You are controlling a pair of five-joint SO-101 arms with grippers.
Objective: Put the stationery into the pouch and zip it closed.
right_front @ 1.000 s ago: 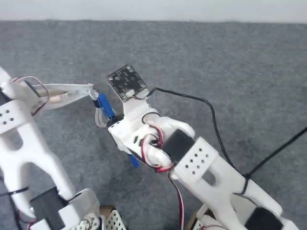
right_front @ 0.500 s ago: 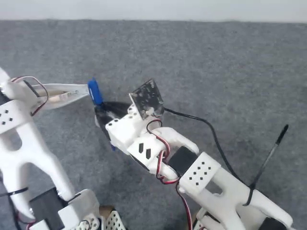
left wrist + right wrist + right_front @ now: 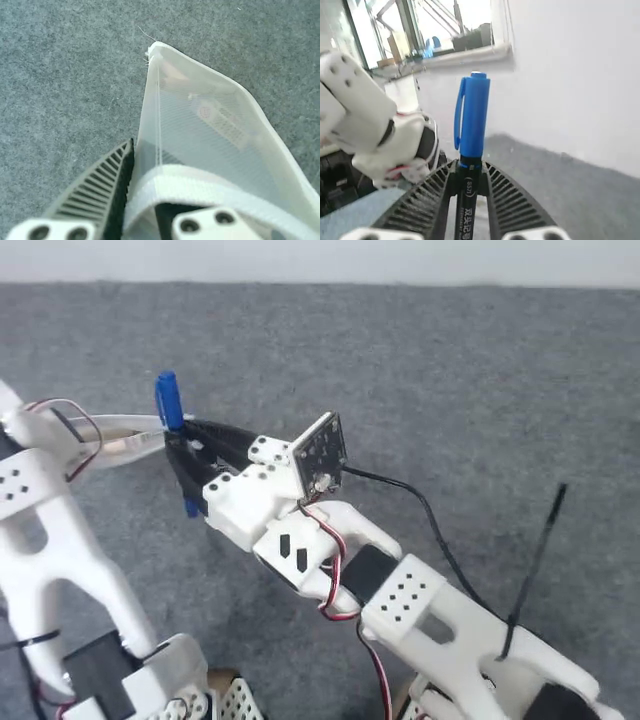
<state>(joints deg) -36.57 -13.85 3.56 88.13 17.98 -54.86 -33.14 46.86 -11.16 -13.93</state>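
**CURRENT HOLD STATUS**

The pouch (image 3: 210, 125) is clamped by the left gripper (image 3: 142, 170); pale items (image 3: 220, 117) are seen through its mesh. The marker (image 3: 470, 125), blue cap up, is pinched in the right gripper (image 3: 470, 172), upper left in the high view.

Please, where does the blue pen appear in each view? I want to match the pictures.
High view: pen left of centre, held by the right end effector, beside the pouch.
Right wrist view: pen in the middle, upright between the fingers.
Left wrist view: pouch, held over the carpet.
Shared landmark: the grey carpet.
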